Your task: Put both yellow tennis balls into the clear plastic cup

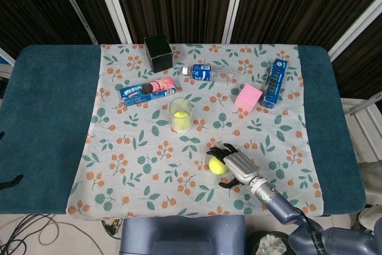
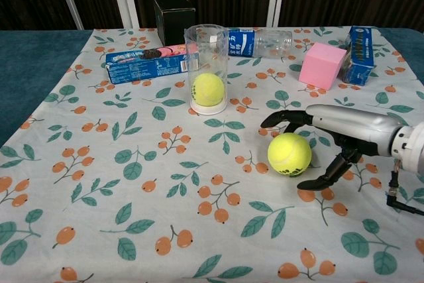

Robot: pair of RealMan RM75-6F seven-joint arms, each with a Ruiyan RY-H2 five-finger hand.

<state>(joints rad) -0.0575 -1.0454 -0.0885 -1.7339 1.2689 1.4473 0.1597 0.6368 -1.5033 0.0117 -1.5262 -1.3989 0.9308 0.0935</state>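
A clear plastic cup [image 1: 180, 114] [image 2: 206, 67] stands upright mid-table with one yellow tennis ball [image 2: 209, 89] [image 1: 180, 117] inside it. The second yellow tennis ball [image 2: 289, 154] [image 1: 216, 165] lies on the floral cloth in front and to the right of the cup. My right hand [image 2: 334, 130] [image 1: 236, 166] is open around this ball from the right side, fingers spread over its top and thumb low beside it; I see no firm grip. My left hand shows only at the left edge of the head view.
A black box [image 1: 157, 53], a cookie pack [image 1: 147, 90], a lying water bottle [image 1: 208, 73], a pink block [image 1: 248, 97] and a blue carton [image 1: 274, 82] sit along the back half. The cloth [image 1: 143, 165] ends near the front edge.
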